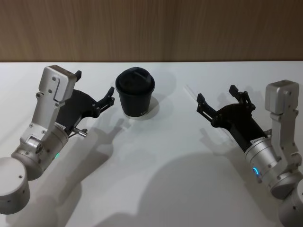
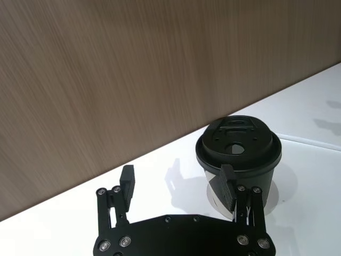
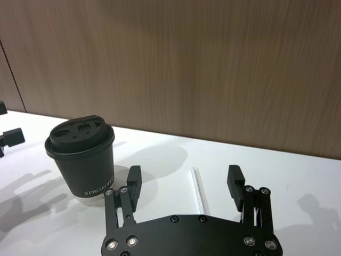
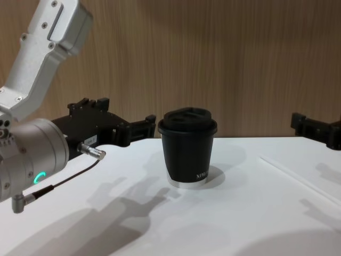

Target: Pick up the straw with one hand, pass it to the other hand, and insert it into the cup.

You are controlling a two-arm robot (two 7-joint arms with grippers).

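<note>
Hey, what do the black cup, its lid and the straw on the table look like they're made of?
The cup: probably paper, matte black wall with white lettering, shiny silvery base rim. Its lid: likely moulded plastic, dull black, with raised ridges and a sip hole. The straw: white, thin, faintly translucent, plastic or paper, hard to tell.

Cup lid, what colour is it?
Black, like the cup itself; left wrist view shows it best.

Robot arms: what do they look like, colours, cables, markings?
Both arms are silver-grey metal with boxy links and cylindrical wrists. The left gripper and right gripper are flat black plates with two short black fingers and screws. A thin black cable runs by the left wrist, which bears a green glowing ring; the right wrist's glows blue.
</note>
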